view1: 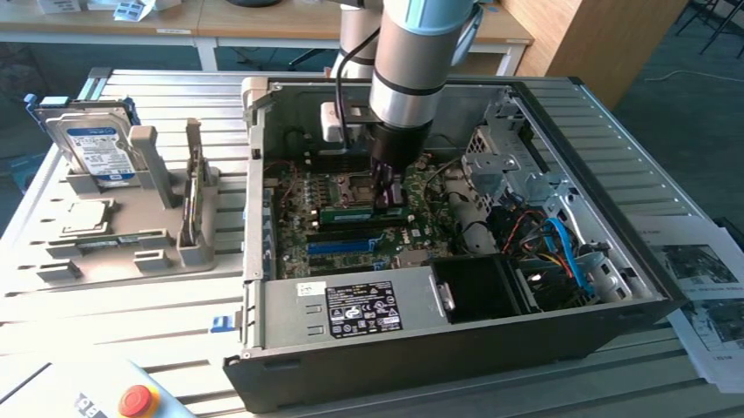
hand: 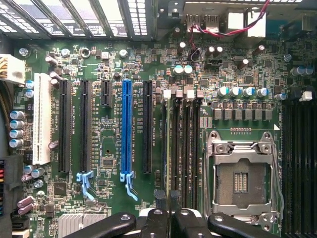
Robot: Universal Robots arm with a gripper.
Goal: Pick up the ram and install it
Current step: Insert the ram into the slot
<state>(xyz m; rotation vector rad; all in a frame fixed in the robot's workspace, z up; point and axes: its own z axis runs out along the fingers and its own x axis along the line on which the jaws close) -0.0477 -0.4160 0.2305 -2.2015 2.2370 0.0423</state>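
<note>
claw clamped on the ram, held edge-down along the memory slots, evidently to line it up for seating.

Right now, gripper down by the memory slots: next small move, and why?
Probably a short straight push down. The gripper looks shut on the ram, which lies along the memory slots at board level; whether it's seated I can't tell.
</note>
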